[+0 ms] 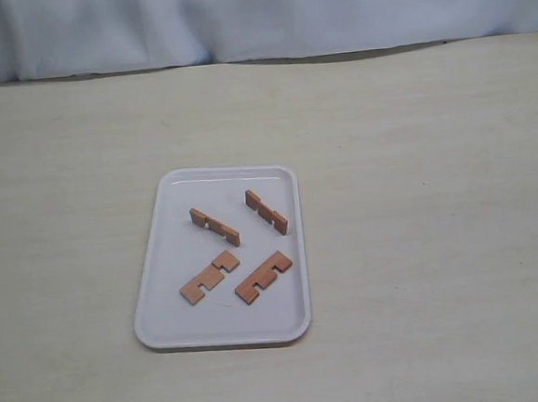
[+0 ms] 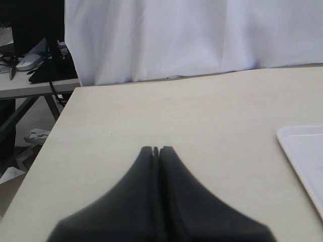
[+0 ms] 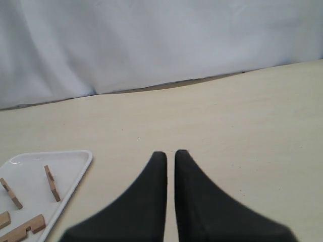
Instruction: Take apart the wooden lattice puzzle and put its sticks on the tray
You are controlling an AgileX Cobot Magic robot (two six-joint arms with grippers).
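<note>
1. The left jaws are pressed fully together with their tips touching. They grip nothing and sit over the pale beige counter (image 2: 202, 111).
2. The right jaws are parted by only a narrow slit, with nothing between them.
3. The large flat white rectangular plastic tray (image 1: 161, 312) rests on the counter between the two pairs of jaws, off to the inner side of each and touching neither.
4. The reddish-brown wooden lattice puzzle is fully apart. Its four short notched sticks (image 1: 215, 227) lie in the tray, none touching another.
5. Two sticks stand on edge, farther out along the way the right jaws point. The other two lie flat, nearer.
</note>
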